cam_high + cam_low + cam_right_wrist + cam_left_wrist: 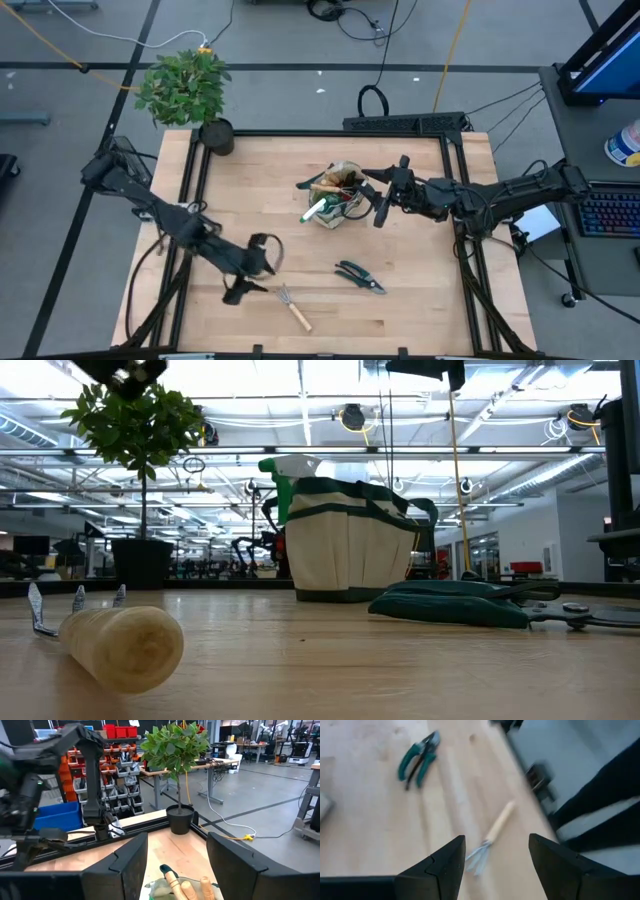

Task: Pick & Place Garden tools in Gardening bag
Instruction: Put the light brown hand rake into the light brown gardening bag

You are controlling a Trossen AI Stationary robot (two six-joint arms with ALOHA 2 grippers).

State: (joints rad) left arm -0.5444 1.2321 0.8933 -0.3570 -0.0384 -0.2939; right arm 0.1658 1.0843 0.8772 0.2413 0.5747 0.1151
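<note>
Left gripper (pixel 240 284): fingers spread, empty, hanging just beside the rake's tines.
Rake (pixel 293 307): flat on table, handle pointing away from that gripper.
Shears (pixel 359 276): between rake and bag.
Bag (pixel 335 207): beyond shears.
Right gripper (pixel 379 207): spread, empty, just above bag's right rim.

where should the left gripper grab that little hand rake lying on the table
Grip the hand rake across its bare wooden handle, coming straight down. It lies flat with the handle clear all round; the metal tines are thin and splayed. The left gripper sits open beside the tines.
</note>
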